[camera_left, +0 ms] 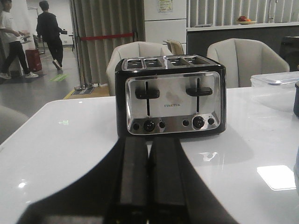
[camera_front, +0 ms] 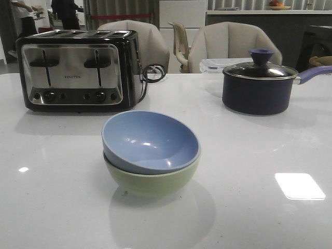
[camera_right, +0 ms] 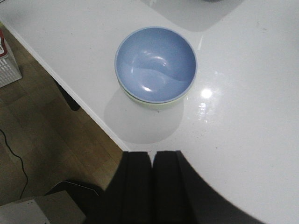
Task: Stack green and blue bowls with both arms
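One dusty blue round matte bowl sits nested inside one pale green round matte bowl, tilted slightly so its rim rides higher on the side toward the chrome-and-black four-slot toaster. The pair stands on the glossy white table in front of the toaster, a little toward the side of the dark blue saucepan with a glass lid and lilac handle. In the right wrist view the blue bowl nearly covers the green one, of which only a thin crescent shows, and the stack stands near the table's edge.

The right gripper hangs apart from the stacked bowls, its two black fingers pressed together and gripping nothing. The left gripper points at the toaster, its fingers likewise closed against each other and empty; only a sliver of the bowls shows at the right edge of its view.

Count: two bowls, one toaster, one saucepan, two grippers.
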### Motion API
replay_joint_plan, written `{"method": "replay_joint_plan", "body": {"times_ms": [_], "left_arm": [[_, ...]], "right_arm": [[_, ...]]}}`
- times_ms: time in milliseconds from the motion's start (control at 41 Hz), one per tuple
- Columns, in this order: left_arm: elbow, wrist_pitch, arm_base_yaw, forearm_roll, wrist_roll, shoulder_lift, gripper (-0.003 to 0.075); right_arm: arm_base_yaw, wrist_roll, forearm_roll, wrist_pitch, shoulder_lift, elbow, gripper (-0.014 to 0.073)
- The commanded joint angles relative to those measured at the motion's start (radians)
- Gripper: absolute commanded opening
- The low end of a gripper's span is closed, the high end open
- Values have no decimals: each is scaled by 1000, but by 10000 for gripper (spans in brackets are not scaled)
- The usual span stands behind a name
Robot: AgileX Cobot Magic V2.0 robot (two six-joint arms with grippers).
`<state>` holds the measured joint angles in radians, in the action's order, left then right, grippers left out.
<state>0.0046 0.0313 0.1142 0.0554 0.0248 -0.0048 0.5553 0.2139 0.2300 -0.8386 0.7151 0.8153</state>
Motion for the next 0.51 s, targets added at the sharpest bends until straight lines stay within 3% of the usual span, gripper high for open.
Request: {"method": "replay_joint_plan", "body": {"times_ms": [0,487], "left_arm": [[6,-97,5,-7,-1,-20,98],[6,-97,5,-17,-1,-20,98]], "right_arm": [[-2,9,6,63,-1,27,39],[-2,9,6,63,-1,27,39]]}}
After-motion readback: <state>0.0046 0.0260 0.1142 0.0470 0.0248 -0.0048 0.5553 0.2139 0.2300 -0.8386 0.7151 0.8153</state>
